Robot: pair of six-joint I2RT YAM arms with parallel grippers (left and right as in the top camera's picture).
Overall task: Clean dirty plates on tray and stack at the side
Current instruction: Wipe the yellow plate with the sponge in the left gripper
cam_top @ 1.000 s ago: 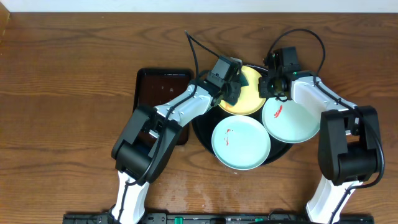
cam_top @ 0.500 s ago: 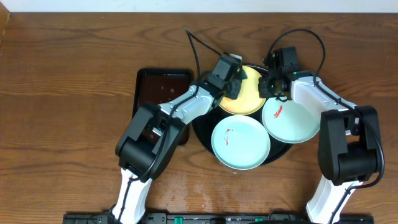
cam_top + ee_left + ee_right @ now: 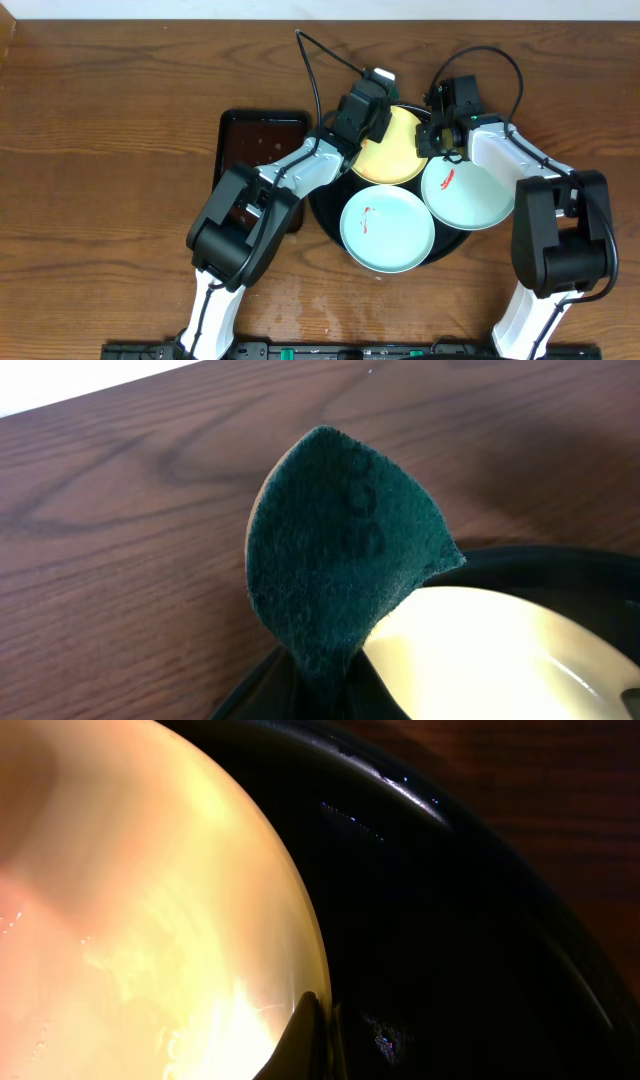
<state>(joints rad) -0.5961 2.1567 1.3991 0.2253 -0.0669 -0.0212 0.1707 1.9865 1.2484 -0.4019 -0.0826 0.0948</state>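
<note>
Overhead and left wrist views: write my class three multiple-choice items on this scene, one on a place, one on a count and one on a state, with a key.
1. Where does the rectangular dark brown tray lie?
A. on the round black tray
B. beside the round black tray, on the left gripper's side
C. beside the round black tray, on the right gripper's side

2. How many plates lie on the round black tray?
A. one
B. two
C. three

3. What does the left gripper hold?
A. a dark green scouring pad
B. a plate
C. nothing

Key:
1 B: the overhead view shows it next to the black tray on that side.
2 C: there is one pale yellow plate and two mint plates.
3 A: the left wrist view shows the pad pinched at its base.
</note>
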